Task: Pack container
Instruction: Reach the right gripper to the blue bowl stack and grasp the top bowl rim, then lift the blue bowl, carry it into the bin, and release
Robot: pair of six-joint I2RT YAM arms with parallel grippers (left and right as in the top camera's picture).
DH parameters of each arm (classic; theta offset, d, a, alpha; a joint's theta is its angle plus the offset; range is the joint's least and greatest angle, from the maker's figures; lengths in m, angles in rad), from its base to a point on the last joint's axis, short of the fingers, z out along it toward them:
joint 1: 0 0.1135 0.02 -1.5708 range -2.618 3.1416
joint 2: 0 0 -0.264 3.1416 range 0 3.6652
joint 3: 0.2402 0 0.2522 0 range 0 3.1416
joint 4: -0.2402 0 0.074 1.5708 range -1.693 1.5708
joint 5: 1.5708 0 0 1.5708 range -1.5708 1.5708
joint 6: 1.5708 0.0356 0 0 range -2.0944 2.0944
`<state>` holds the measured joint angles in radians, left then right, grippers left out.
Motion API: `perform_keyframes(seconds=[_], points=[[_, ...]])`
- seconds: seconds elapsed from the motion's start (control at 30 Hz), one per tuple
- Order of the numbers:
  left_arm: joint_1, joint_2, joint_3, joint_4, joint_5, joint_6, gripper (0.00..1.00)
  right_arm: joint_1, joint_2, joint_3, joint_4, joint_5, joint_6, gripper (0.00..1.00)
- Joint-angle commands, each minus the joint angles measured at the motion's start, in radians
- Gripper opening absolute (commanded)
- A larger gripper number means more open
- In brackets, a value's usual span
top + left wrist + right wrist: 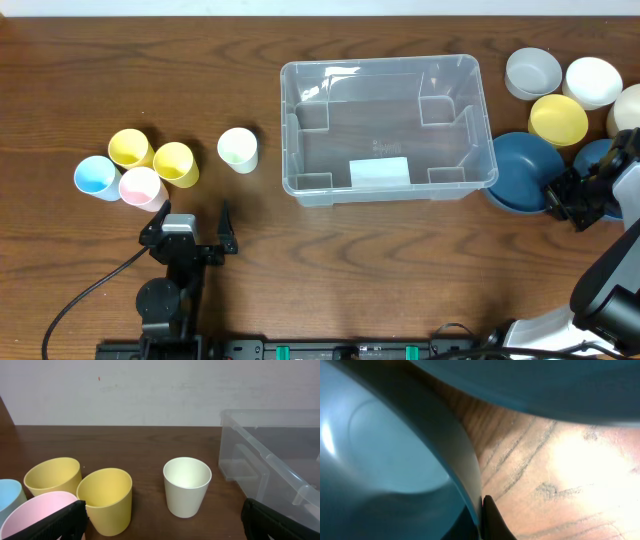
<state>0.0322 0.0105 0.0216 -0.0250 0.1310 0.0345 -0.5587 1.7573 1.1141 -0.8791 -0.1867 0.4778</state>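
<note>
Flanking the container (290, 130): pastel cups (175, 163) left; blue bowl (522, 165) in right gripper (553, 197).

Overhead: fixed high, facing straight down, taking in the whole dark brown wooden surface (120, 60).
Left wrist: low, near level, facing across the surface to a pale wall (150, 390). It shares with overhead the cream plastic cup (238, 149) (186, 486) and the clear plastic rectangular tub (380, 64) (280, 445).
Right wrist: very close against a blue round bowl (385, 460), which overhead (520, 165) also shows.
</note>
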Motion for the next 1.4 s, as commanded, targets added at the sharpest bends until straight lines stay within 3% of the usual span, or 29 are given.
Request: perform_keyframes(seconds=[0.0, 0.37, 0.67, 0.83, 1.1, 1.37], points=[[0.006, -0.005, -0.018, -0.034, 0.015, 0.014, 0.98, 0.003, 0.001, -0.005, -0.018, -0.002, 0.020, 0.01], [0.006, -0.005, -0.018, -0.034, 0.015, 0.014, 0.98, 0.003, -0.110, 0.052, -0.055, -0.001, 0.035, 0.01], [0.006, -0.005, -0.018, -0.034, 0.015, 0.014, 0.98, 0.002, -0.285, 0.363, -0.214, 0.086, 0.034, 0.01], [0.006, -0.005, -0.018, -0.034, 0.015, 0.014, 0.98, 0.026, -0.347, 0.534, -0.277, 0.019, 0.034, 0.01], [0.006, -0.005, -0.018, -0.034, 0.015, 0.014, 0.98, 0.301, -0.398, 0.567, -0.237, -0.045, 0.026, 0.01], [0.006, -0.005, -0.018, -0.034, 0.015, 0.014, 0.98, 0.551, -0.258, 0.564, -0.208, 0.059, 0.024, 0.01]])
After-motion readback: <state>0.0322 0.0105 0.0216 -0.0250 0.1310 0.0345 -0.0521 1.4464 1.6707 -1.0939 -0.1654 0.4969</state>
